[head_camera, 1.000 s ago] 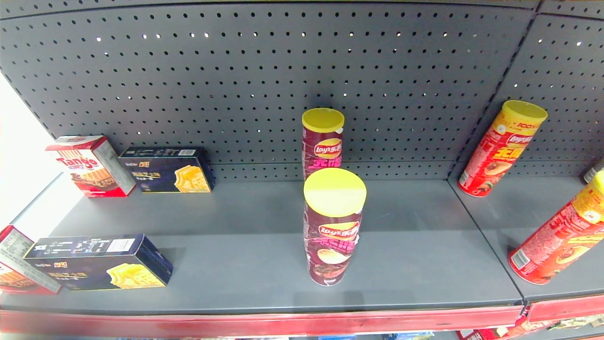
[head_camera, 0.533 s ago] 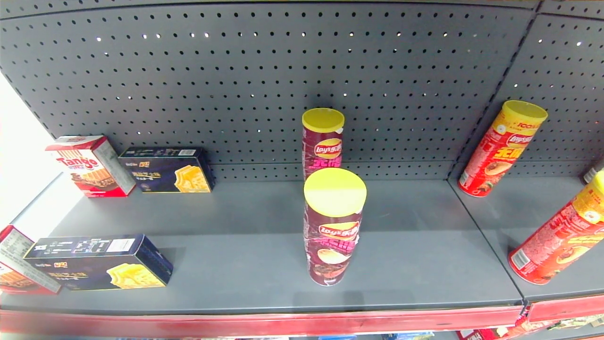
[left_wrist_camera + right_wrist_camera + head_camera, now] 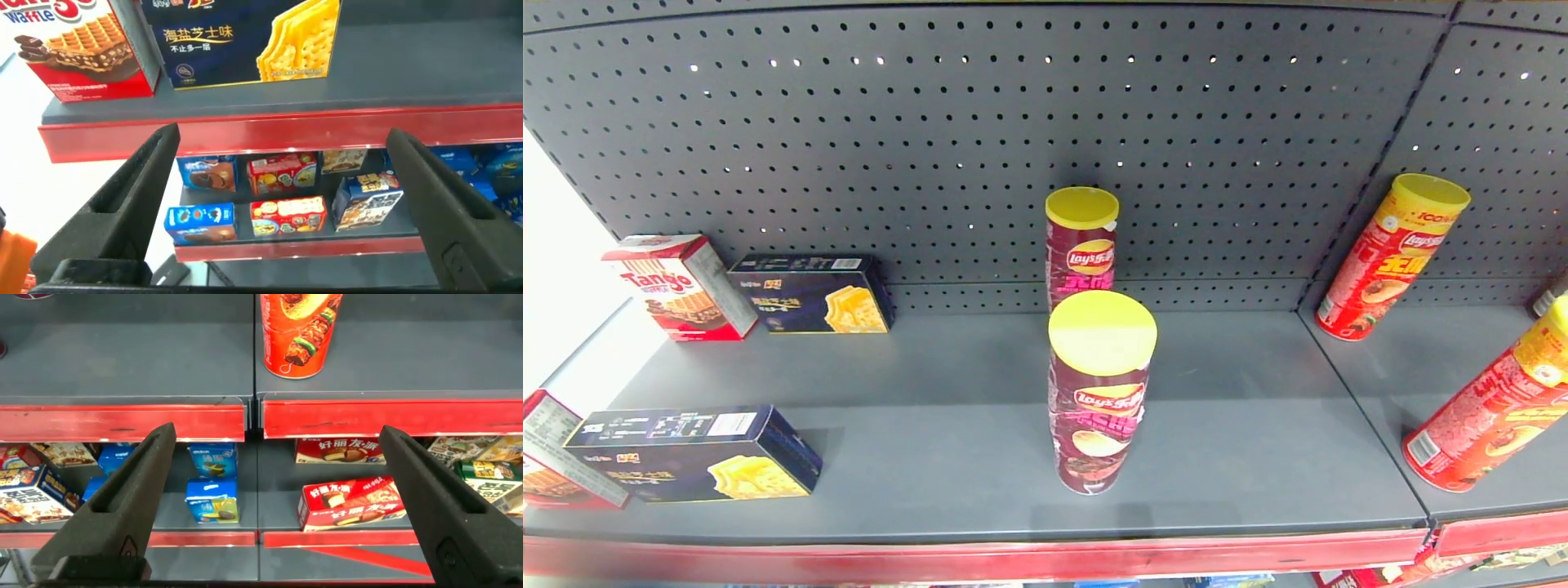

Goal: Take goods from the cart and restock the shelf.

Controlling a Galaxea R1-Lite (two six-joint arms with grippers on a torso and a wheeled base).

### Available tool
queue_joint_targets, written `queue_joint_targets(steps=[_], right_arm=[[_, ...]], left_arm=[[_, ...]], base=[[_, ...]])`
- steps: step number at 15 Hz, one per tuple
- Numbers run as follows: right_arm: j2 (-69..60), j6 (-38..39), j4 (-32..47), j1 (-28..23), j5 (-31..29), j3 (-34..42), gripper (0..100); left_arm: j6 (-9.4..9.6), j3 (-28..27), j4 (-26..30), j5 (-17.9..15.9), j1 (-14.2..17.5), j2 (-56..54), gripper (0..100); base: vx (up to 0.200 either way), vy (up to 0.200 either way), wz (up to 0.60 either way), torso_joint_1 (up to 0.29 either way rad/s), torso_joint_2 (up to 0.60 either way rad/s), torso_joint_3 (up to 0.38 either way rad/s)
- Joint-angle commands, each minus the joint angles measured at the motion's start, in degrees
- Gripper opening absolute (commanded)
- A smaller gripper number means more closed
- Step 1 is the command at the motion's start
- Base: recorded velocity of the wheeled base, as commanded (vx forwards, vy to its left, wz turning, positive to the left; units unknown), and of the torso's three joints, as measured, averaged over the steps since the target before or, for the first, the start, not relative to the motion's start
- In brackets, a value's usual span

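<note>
Standing upright on the flat grey metal shelf (image 3: 947,457), a cylindrical maroon can (image 3: 1099,408) carries a round yellow lid (image 3: 1103,331). A second can (image 3: 1082,249) stands behind it, against the perforated back panel (image 3: 931,147). Rectangular cardboard boxes (image 3: 694,453) lie left of the can; red cans (image 3: 1392,257) stand right of it. Left gripper (image 3: 282,135) and right gripper (image 3: 278,431): fingers spread wide, empty.

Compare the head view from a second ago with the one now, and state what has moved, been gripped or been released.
Nothing visibly changed. The front maroon can, the rear maroon can and the front blue cracker box all stand where they were on the shelf.
</note>
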Motion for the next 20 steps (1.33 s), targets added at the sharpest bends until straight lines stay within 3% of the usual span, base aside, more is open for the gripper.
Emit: queue_joint_targets(steps=[1,14,20], right_arm=[[-0.02,0.00,-0.01,0.00,0.04,0.00,100],[-0.02,0.00,-0.01,0.00,0.04,0.00,100],[-0.02,0.00,-0.01,0.00,0.04,0.00,100]], left_arm=[[-0.05,-0.01,0.00,-0.04,0.11,0.00,100],[0.65,0.07,0.00,-0.31,0.02,0.00,100],[-0.14,-0.01,0.00,-0.66,0.02,0.09,100]], base=[[0.000,0.000,0.00,0.000,0.00,0.000],[0.000,0.000,0.00,0.000,0.00,0.000],[-0.033,0.000,0.00,0.000,0.00,0.000]])
